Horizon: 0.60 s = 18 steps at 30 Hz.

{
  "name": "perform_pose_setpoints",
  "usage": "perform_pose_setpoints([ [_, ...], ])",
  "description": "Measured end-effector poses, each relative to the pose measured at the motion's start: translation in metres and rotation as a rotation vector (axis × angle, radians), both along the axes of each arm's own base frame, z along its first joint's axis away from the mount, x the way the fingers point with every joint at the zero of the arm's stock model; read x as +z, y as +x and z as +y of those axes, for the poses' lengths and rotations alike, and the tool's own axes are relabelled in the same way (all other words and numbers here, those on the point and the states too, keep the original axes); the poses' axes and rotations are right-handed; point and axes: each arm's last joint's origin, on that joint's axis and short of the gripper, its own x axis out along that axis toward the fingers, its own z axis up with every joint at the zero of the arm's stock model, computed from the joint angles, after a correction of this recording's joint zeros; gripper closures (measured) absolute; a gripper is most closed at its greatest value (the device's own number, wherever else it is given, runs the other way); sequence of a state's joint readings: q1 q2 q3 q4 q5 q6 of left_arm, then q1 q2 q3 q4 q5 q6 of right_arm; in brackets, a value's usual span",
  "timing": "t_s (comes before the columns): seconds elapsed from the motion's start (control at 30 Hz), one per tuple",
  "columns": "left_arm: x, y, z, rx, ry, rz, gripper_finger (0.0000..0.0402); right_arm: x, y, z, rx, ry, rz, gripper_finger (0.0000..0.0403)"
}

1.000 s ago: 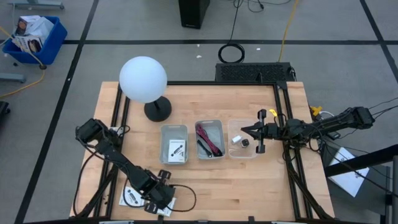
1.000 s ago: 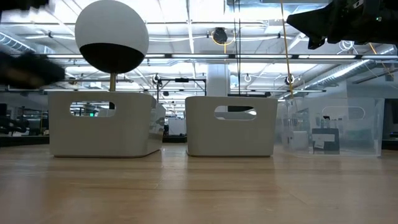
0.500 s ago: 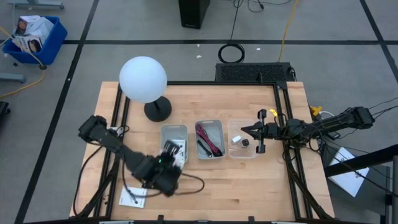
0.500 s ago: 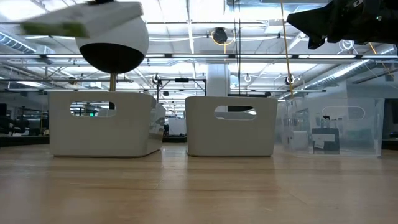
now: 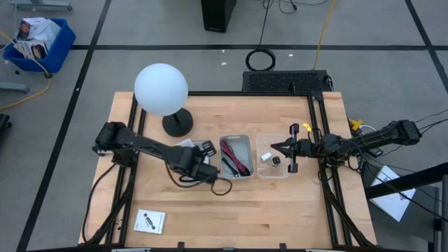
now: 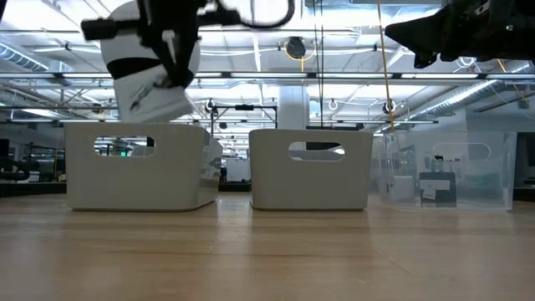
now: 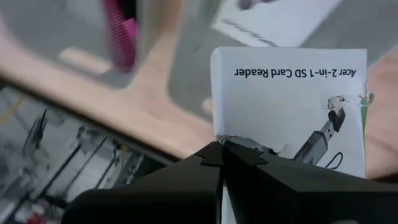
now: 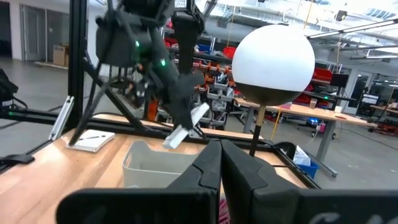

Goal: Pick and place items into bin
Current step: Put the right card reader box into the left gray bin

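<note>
My left gripper (image 5: 198, 155) hangs above the left white bin (image 6: 138, 167), shut on a white square packet (image 6: 150, 96) printed "SD Card Reader" (image 7: 292, 106). A second packet (image 5: 150, 221) lies flat near the table's near-left corner, and a third (image 7: 273, 18) shows inside the left bin. The black-and-red cable bundle (image 5: 236, 155) lies in the middle bin. A tiny black cube (image 5: 276, 160) and a tiny white piece (image 5: 266, 157) sit in the clear right bin (image 5: 274, 171). My right gripper (image 5: 274, 147) waits above that bin, shut and holding nothing. My left gripper pinches the packet between its two fingers at one edge (image 7: 219, 138), near a corner. The fingers come from above, pointing down. The packet is lifted clear and hangs tilted below the fingers (image 6: 167, 58), over the left bin.
A big white globe lamp (image 5: 162, 89) on a black base (image 5: 178, 124) stands behind the left bin. The three bins sit in a row across the table's middle. Bare wood lies along the near edge, apart from the one packet. Black frame rails run along both sides.
My left gripper has risen from the table's near-left corner with one packet and swung toward the far edge and to the right, ending above the left bin. The packet is lifted clear of the table. The other packet stayed at the near-left corner.
</note>
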State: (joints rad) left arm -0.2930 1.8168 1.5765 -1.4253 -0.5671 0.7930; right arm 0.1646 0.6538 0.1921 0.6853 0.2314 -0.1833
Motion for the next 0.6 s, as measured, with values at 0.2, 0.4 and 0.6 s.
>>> perform_pose_setpoints([
  [0.2, -0.034, 0.001, 0.004, -0.106, -0.063, 0.072, 0.0398, -0.001, 0.000, 0.000, -0.002, -0.015, 0.010, 0.0399],
  [0.4, -0.049, 0.004, 0.005, -0.180, -0.150, 0.082, 0.0398, -0.001, 0.000, 0.000, -0.004, -0.021, 0.011, 0.0399],
  [0.6, -0.066, 0.006, 0.007, -0.293, -0.154, 0.085, 0.0398, -0.001, 0.000, 0.000, -0.005, -0.021, 0.011, 0.0399],
])
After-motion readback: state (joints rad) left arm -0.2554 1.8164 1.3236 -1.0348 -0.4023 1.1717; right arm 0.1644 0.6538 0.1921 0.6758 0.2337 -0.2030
